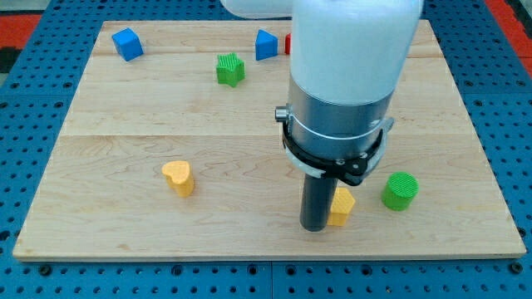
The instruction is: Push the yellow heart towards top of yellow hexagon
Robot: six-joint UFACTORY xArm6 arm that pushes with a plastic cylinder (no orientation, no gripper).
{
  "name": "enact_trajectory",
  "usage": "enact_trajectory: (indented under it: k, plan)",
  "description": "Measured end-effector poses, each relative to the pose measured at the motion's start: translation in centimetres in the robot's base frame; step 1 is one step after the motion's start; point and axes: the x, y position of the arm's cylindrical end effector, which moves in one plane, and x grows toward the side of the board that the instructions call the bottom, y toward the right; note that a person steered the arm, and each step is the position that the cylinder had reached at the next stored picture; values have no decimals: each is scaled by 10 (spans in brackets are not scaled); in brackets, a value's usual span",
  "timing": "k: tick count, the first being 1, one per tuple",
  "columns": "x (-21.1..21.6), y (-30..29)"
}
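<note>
The yellow heart (178, 177) lies on the wooden board (125, 124) at the lower left. The yellow hexagon (342, 206) lies at the lower right of centre, partly hidden behind my rod. My tip (314, 226) rests on the board right at the hexagon's left side, touching or nearly touching it. The heart is far to the left of my tip.
A green cylinder (400, 190) stands just right of the hexagon. A green star-like block (230, 69), a blue cube (127, 43) and a blue block (265, 44) lie near the view's top. A red block (288, 43) shows partly behind the arm.
</note>
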Motion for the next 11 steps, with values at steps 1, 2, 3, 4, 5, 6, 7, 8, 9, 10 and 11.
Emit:
enact_trajectory:
  k: [1,2,3,4,5,6,7,8,9,10,11]
  plan:
    - [0,27]
    - [-11,42]
    - [-11,47]
    - [9,0]
    - [26,-105]
    - [15,-182]
    - [-28,-219]
    - [-63,-194]
    - [-93,-148]
    - [-93,-122]
    - [-86,-126]
